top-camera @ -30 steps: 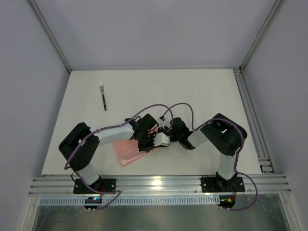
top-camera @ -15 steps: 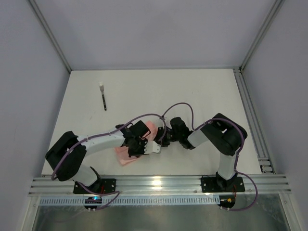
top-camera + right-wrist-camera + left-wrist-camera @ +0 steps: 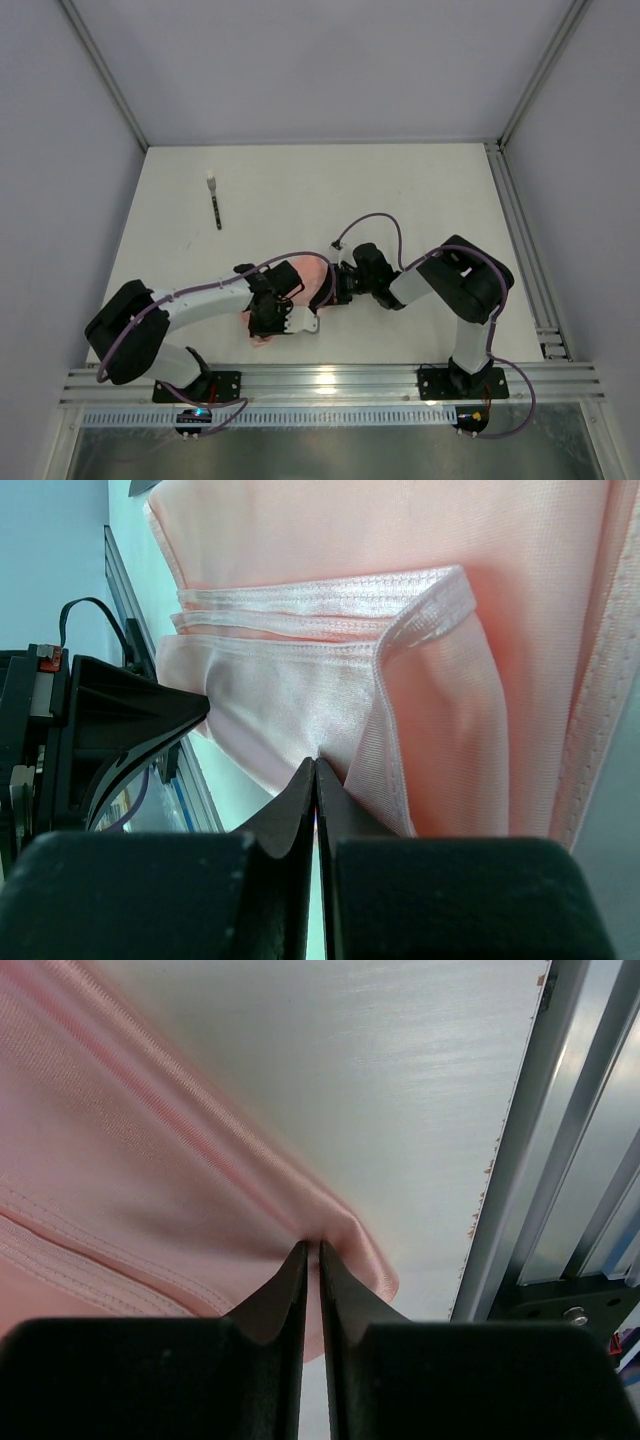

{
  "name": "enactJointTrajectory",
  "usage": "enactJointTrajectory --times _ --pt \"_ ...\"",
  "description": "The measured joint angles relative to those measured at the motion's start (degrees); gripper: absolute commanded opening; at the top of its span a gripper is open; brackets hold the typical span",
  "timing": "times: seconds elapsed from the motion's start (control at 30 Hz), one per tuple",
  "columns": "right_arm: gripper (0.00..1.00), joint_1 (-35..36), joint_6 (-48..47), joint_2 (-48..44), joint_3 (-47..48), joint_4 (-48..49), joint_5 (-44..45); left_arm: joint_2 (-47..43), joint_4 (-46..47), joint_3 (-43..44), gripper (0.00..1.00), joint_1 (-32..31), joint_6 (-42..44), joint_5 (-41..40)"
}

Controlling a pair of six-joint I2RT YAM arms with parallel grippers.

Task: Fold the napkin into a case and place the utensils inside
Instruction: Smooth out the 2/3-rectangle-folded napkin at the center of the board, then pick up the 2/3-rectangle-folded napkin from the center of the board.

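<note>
The left gripper (image 3: 311, 1252) and, at its 1 o'clock, the right gripper (image 3: 316, 770) each pinch the napkin (image 3: 120, 1160); the thin cloth may slip, undoing the fold

Black-white arms (image 3: 210, 300), purple cables (image 3: 370, 217)

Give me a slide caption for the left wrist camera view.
Left gripper pinches a folded edge of the salmon-pink napkin close to the aluminium rail.
</note>
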Motion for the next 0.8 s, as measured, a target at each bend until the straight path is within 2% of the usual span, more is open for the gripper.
enactJointTrajectory --times 0.27,0.47,0.5,0.57,0.67,0.8 --pt "0.04 0.0 0.0 0.0 0.2 -0.3 0.2 -0.9 0.0 -0.8 0.11 -1.4 -0.5 -3.3" --pt "0.04 -0.1 -0.2 0.0 0.6 -0.7 0.2 -6.3 -2.0 -2.7 0.21 -1.3 -1.8 -5.5" --pt "0.04 -0.2 -0.2 0.0 0.7 -0.9 0.2 -8.8 -3.8 -2.7 0.30 -0.7 -2.2 -5.1" --pt "0.04 -0.3 -0.3 0.0 0.9 -1.2 0.2 -14.3 -6.3 -1.8 0.42 1.4 -2.9 -3.9" --pt "0.04 -0.5 -0.7 0.0 1.2 -1.6 0.2 -20.8 -7.8 2.8 0.54 6.5 -4.4 -2.0" --pt "0.04 -0.5 -1.1 0.0 1.4 -2.0 0.1 -22.9 -5.7 7.9 0.61 11.2 -7.1 -1.9"
